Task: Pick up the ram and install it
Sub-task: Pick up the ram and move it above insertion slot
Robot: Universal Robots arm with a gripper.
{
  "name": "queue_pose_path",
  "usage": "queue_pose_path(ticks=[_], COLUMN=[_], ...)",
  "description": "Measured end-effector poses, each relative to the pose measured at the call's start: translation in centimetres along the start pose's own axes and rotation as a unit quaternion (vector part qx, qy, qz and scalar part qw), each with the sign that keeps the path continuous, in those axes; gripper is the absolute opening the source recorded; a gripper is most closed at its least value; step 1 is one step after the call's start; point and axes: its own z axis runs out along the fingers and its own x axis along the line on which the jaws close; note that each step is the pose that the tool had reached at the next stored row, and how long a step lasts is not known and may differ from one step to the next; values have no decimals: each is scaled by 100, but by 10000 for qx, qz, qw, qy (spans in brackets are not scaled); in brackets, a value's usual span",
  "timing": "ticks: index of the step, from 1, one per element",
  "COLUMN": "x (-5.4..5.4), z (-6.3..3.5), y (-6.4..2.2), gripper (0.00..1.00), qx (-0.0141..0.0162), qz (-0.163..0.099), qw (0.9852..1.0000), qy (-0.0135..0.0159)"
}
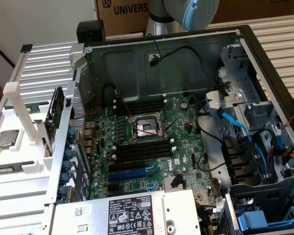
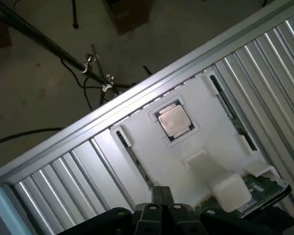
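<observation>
Hand clenched, fingers pressed together, nothing in it; it hangs above the white fixture that sits on the ribbed aluminium worktop

Ram not yet picked: green sticks standing in the fixture's two long slots, one on either side of the processor. Hand and ram are apart

Processor chip lies flat in the fixture's middle pocket, apart from the ram

In the exterior view the fixture is at the exterior view's left, just outside the open case. Motherboard lies inside, with its CPU socket between two banks of black slots with white end clips, one far of the socket, one near. Power supply is at the near edge, arm joint above the far wall
</observation>
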Motion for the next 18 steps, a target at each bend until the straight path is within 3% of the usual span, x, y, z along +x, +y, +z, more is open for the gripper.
queue_pose_path(ticks=[2, 3, 7, 8, 9, 13, 14, 15, 16, 18], x=[0, 0, 0, -1, 1, 7, 17, 29, 125, 143], z=[11, 20, 34, 41, 75, 133, 177, 189, 216, 251], y=[-1, 0, 0, 1, 1, -1, -6, -13, -69, -79], gripper=[10, 10, 10, 10, 10, 10, 10, 10, 10, 10], qx=[17, 48, 91, 95, 97, 91, 87, 86, 85, 86], qz=[-222, -464, -817, -905, -1134, -1389, -1549, -1581, -1613, -1643], qw=[9998, 9989, 9966, 9958, 9934, 9902, 9878, 9873, 9868, 9863], qy=[-15, -38, -72, -81, -97, -111, -120, -121, -132, -134])
